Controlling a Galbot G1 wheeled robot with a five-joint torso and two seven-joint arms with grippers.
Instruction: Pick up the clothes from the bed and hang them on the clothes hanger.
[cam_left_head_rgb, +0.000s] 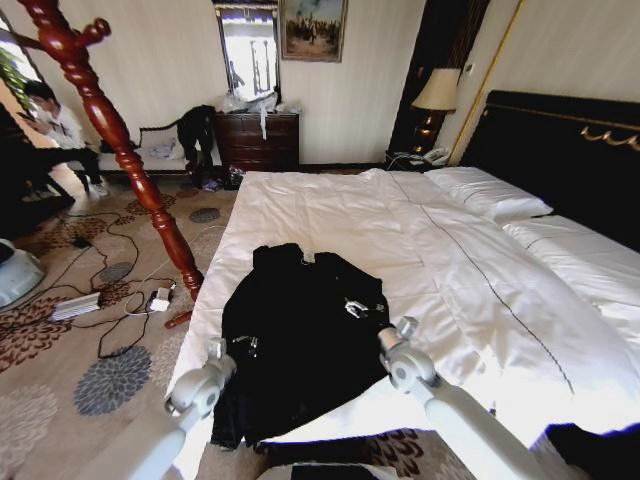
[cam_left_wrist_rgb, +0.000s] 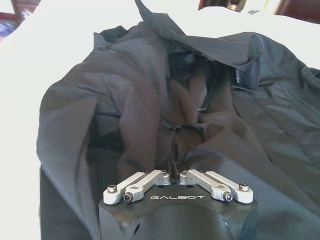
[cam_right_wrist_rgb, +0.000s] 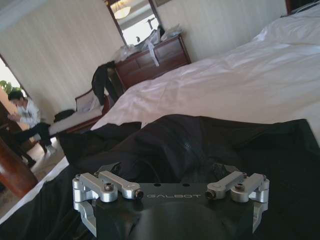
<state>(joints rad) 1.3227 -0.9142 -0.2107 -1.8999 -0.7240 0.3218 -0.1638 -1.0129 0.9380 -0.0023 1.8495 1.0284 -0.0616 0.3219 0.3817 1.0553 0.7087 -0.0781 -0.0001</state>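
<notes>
While the clothes (cam_left_head_rgb: 300, 330) sprawl across the bed (cam_left_head_rgb: 450, 260), left tool (cam_left_head_rgb: 243, 346) pinched together, right tool (cam_left_head_rgb: 357, 308) spread wide.

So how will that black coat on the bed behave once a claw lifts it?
Probably floppy: the coat lies crumpled in soft folds, so it should sag and trail from any pinch point. Likely awkward rather than heavy, since it spreads widely and overhangs the bed edge.
</notes>
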